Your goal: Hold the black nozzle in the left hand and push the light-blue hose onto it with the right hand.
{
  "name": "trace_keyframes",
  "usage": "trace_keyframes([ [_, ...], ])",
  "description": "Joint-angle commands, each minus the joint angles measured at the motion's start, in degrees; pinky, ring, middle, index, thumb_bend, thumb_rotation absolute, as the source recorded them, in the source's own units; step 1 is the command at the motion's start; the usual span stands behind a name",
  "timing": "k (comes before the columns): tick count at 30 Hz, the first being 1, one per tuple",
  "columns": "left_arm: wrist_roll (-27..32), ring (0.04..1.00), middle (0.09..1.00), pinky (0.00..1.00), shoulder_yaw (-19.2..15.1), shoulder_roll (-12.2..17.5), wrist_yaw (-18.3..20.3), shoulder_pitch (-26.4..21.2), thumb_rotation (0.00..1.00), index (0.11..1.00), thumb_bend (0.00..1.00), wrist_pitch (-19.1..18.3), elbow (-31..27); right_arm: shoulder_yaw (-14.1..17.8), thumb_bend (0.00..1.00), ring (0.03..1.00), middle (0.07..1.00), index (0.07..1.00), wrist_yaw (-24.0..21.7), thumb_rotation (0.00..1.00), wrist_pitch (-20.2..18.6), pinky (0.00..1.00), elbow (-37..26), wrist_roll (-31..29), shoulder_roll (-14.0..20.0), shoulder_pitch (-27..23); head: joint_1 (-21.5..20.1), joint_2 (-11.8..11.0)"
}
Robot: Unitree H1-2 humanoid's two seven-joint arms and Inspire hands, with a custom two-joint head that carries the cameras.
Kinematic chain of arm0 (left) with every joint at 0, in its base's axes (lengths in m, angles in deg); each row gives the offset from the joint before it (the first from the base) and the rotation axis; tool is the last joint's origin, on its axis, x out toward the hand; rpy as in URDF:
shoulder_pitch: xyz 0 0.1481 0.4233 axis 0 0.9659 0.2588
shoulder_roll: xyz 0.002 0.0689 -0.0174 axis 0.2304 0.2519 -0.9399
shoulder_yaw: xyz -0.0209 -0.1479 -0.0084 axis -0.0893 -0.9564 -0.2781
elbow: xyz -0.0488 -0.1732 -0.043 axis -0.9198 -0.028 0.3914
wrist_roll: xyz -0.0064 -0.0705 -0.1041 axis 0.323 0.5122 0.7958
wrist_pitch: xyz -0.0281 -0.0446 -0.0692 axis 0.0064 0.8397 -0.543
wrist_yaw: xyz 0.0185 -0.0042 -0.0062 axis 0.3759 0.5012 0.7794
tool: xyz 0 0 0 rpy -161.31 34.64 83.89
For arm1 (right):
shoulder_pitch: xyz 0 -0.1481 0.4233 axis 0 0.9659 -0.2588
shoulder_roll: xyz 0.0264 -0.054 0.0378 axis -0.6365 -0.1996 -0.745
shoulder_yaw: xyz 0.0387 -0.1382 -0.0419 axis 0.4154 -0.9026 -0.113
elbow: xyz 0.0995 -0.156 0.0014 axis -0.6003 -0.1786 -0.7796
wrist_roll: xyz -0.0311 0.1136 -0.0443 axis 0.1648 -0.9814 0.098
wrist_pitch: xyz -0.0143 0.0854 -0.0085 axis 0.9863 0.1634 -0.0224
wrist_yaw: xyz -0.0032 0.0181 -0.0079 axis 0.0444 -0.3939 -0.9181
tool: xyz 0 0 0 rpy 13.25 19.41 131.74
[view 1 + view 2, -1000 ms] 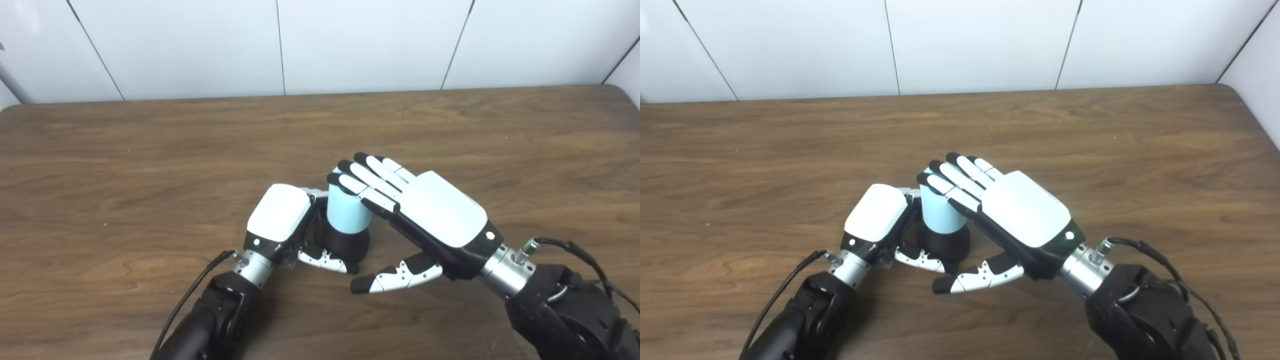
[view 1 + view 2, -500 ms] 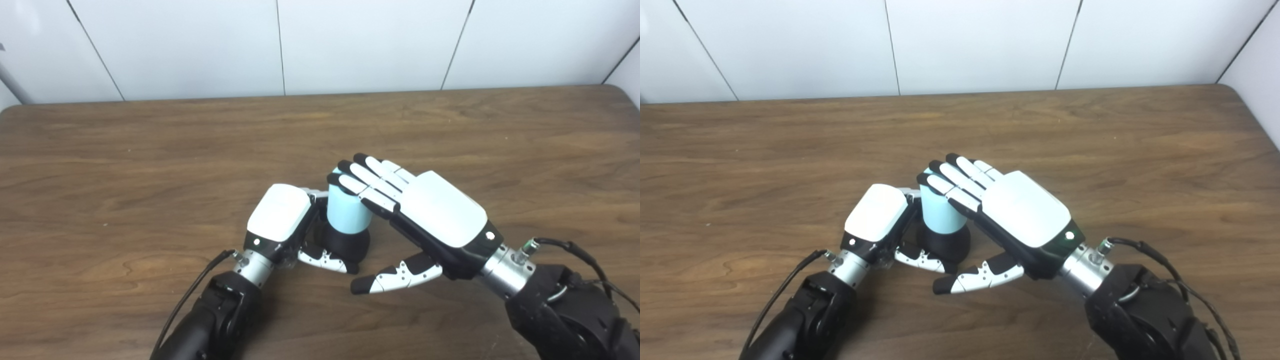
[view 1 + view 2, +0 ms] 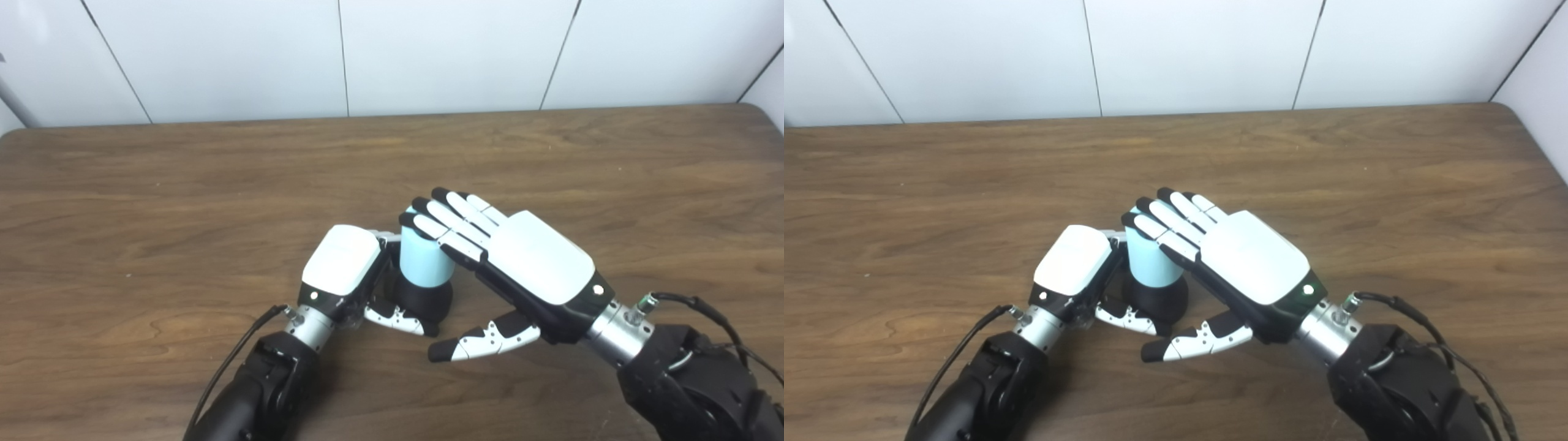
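The nozzle (image 3: 422, 298) is standing upright on the table (image 3: 153, 184), a little nearer than its middle, with the hose (image 3: 422, 260) sitting upright on top of it — a short light-blue cylinder whose lower end is meeting the black base.

The left hand (image 3: 343, 269) is wrapping around the nozzle from the left. Its white back is facing up, its thumb (image 3: 395, 318) is crossing in front of the black base and touching it, and the fingers are curling round the far side, mostly hidden behind the hose. So this hand is clamping on the nozzle.

The right hand (image 3: 527, 263) is coming in from the right, tilted, palm down. Its fingers (image 3: 450, 217) are lying straight and close together, resting flat over the top and right shoulder of the hose, with the dark tips reaching past the cylinder's top edge. Its thumb (image 3: 484, 339) is sticking out low and forward, well clear of the nozzle and touching nothing — the hand is not gripping, only pressing with flat, extended fingers.

Both forearms are entering from the bottom edge, and a black cable (image 3: 233, 361) is running along the left wrist. White wall panels (image 3: 429, 55) are standing behind the table.
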Motion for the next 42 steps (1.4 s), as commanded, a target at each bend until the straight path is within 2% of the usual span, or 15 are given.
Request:
trace_keyframes([
  [1,0.2,0.532,0.523,0.4,2.8,2.2,12.1,5.2,0.0,0.448,0.47,-3.9,5.6,-2.7,0.58,1.0,0.959,0.95,-7.8,0.92,-0.6,0.99,4.8,1.1,3.1,3.4,0.0,0.0],
  [12,-0.3,0.512,0.499,0.38,3.0,2.2,11.9,5.4,0.0,0.485,0.48,-3.9,5.6,-2.8,0.58,1.0,0.964,0.952,-7.7,0.94,-0.6,0.99,5.1,1.4,3.3,3.7,-0.1,0.2],
  [17,-0.1,0.539,0.519,0.4,3.0,2.2,12.4,5.4,0.0,0.44,0.47,-4.2,5.4,-2.7,0.58,1.0,0.961,0.947,-7.9,0.93,-1.1,0.99,4.8,1.1,3.2,3.8,-0.1,0.3],
  [22,-0.3,0.539,0.521,0.4,3.1,2.3,12.4,5.3,0.0,0.441,0.47,-4.1,5.4,-2.2,0.58,1.0,0.958,0.946,-7.1,0.91,-1.4,0.98,4.1,0.4,2.7,3.3,-0.3,0.2],
  [28,-0.4,0.491,0.473,0.37,3.2,2.0,12.4,5.4,0.0,0.494,0.48,-4.2,5.6,-1.8,0.56,0.998,0.96,0.95,-6.7,0.94,-1.9,0.98,3.2,-0.8,2.0,1.6,-0.3,0.1],
  [31,-0.6,0.519,0.517,0.39,3.4,2.0,13.0,5.3,0.0,0.477,0.48,-4.5,5.5,-1.9,0.56,0.994,0.959,0.948,-6.4,0.9,-2.2,0.97,3.3,-0.8,1.7,0.7,-0.4,0.1],
  [35,-0.6,0.527,0.516,0.4,3.5,1.9,13.0,5.4,0.0,0.462,0.48,-4.6,5.4,-2.1,0.56,1.0,0.971,0.959,-6.8,0.91,-2.8,0.99,3.4,-0.4,1.4,-0.6,-0.1,0.2],
  [42,-0.8,0.517,0.507,0.38,3.6,1.9,12.6,5.3,0.0,0.485,0.48,-4.6,5.5,-1.5,0.56,1.0,0.976,0.963,-6.8,0.91,-3.6,0.99,2.4,-0.8,1.2,-1.6,-0.4,0.1],
])
